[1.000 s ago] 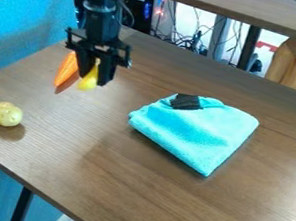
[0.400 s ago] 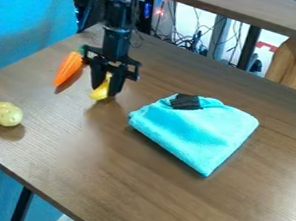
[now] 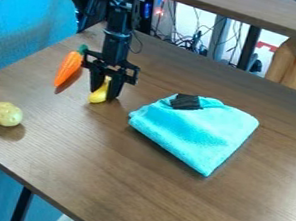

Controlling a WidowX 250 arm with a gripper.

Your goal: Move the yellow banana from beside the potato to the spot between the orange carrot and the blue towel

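On the brown tabletop (image 3: 149, 183), between the carrot (image 3: 68, 68) and the cloth (image 3: 199, 131), I should seat the yellow toy (image 3: 99, 95), pinched between the gripper's (image 3: 104, 92) fingers, fully before parting them (no sideways drag).

You are seeing a smooth wood-grain table (image 3: 149, 183) taking on a soft sheen. The folded turquoise cloth (image 3: 195, 133) is showing a matt, fuzzy nap. The yellow ball-like item (image 3: 5, 114) is looking glossy, while the orange carrot (image 3: 68, 68) is looking like smooth plastic.
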